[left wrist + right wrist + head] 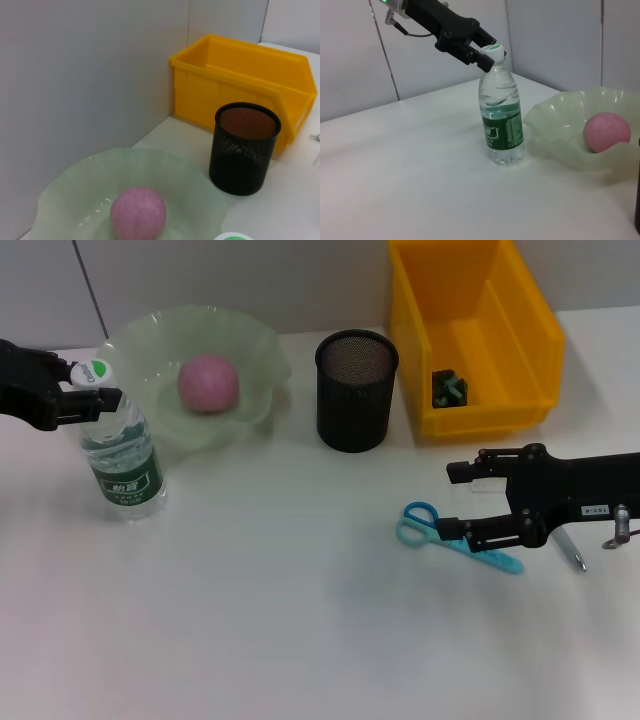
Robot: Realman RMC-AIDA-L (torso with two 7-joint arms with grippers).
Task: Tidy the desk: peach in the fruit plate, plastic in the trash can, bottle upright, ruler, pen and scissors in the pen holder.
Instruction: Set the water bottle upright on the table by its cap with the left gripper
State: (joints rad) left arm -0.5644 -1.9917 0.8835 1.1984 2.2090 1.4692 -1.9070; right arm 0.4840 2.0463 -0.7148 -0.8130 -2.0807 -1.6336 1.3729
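The water bottle [125, 455] stands upright at the left, and my left gripper [88, 385] is shut on its neck just under the white cap [493, 49]. The pink peach [208, 383] lies in the pale green fruit plate [250, 350]. Crumpled green plastic [449, 388] sits inside the yellow bin [520, 320]. The blue scissors [455, 537] lie flat at the right. My right gripper [458, 502] hovers open right at them, its nearer finger over the blades. A pen [570, 550] peeks out from under the right arm. The black mesh pen holder [357, 390] stands at centre back. A clear ruler lies partly under the right gripper.
The wall runs close behind the plate [75, 200], the pen holder [245, 147] and the bin [240, 85]. White tabletop [280, 620] stretches across the front and middle.
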